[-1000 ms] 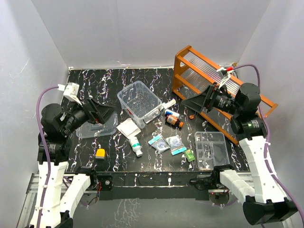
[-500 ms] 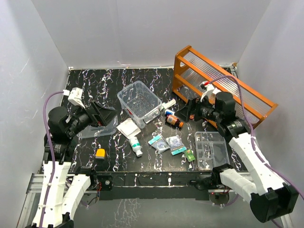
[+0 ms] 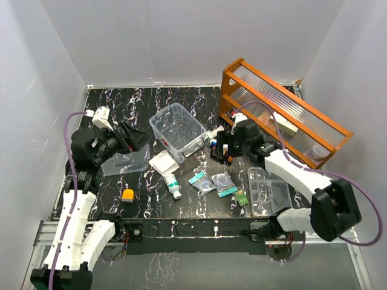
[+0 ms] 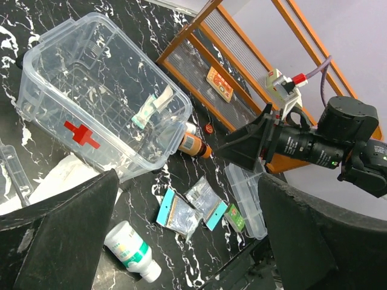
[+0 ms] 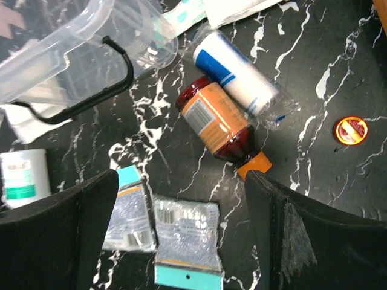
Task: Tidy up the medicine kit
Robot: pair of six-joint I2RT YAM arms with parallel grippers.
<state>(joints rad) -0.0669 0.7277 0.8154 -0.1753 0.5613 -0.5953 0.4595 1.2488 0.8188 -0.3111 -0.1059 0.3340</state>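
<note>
Right gripper leaves the orange rack
It now hovers over the amber bottle beside the medicine kit.

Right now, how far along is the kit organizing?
Barely started. Done: the box is open, its lid and tray set aside. In hand: nothing; the open right claw hovers over the brown bottle, left claw open too. Left: the white bottle, packets and roll lie loose on the table.
</note>
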